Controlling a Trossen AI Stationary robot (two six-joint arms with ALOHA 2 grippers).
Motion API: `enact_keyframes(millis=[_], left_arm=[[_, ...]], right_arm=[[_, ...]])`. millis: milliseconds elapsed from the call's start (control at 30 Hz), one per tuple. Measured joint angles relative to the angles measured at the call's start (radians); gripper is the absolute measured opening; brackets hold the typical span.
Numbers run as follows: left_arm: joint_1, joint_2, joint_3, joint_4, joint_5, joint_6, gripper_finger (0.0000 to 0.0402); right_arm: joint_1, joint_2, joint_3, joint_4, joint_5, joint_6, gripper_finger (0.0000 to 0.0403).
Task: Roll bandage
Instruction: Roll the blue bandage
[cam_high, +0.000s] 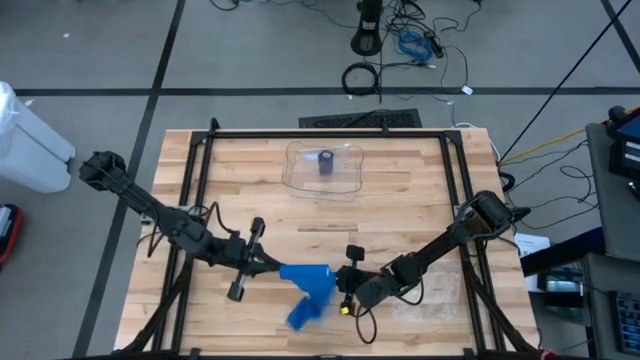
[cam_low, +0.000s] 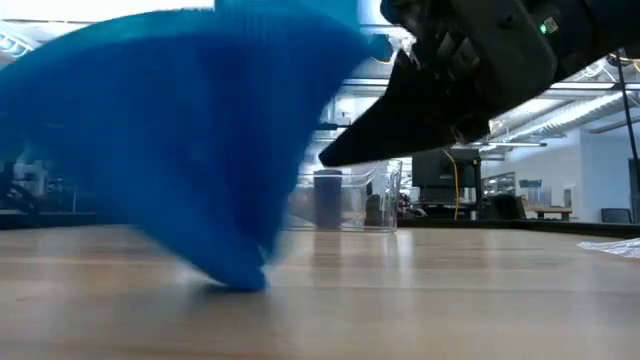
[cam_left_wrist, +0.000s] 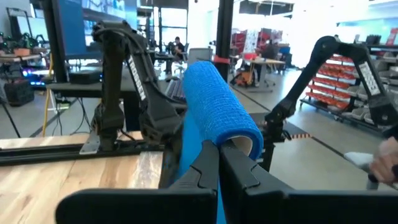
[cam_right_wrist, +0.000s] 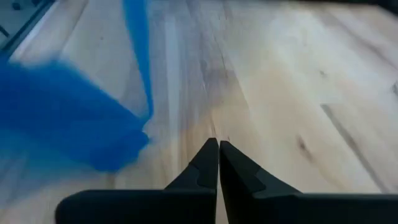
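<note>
Blue bandage roll clamped in left pincer, right pincer closed on nothing nearby, no legible labels.

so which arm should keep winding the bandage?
Left, probably. The left hand is shut on the bandage roll, whose loose tail hangs to the table. The right hand is shut, empty.

Wooden table, pale planks, ringed by a black metal frame. Clear plastic tray sat near the far edge, centre, with a small dark cylinder upright inside it. White bin stood on the grey floor off the far left corner. Coiled black cables lay on the floor beyond the table. People stood far back in the room.
</note>
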Motion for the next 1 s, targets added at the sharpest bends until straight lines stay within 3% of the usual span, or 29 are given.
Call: enact_keyframes(millis=[167,367,467,567,767,900,1000], left_arm=[[-0.008,0.001,0.000,-0.032,-0.001,0.000,0.0000],[-0.015,0.000,0.000,-0.033,-0.003,0.000,0.0000],[-0.014,0.000,0.000,-0.035,-0.019,0.001,0.0000],[-0.010,0.000,0.000,-0.055,-0.034,0.002,0.0000],[-0.006,0.000,0.000,-0.071,-0.037,0.040,0.0000],[-0.006,0.001,0.000,-0.106,-0.037,0.103,0.0000],[-0.005,0.001,0.000,-0.105,-0.045,0.104,0.0000]], right_arm=[[0.045,-0.067,-0.001,0.043,0.051,-0.104,0.0002],[0.116,-0.175,-0.001,0.015,0.203,-0.187,0.0020],[0.139,-0.205,-0.001,0.014,0.203,-0.127,0.0032],[0.143,-0.207,-0.001,0.035,0.133,-0.046,0.0049],[0.148,-0.207,-0.001,0.017,0.103,-0.011,0.0111],[0.146,-0.206,-0.001,-0.039,0.065,0.138,0.0173],[0.134,-0.192,0.000,-0.047,0.045,0.142,0.0222]])
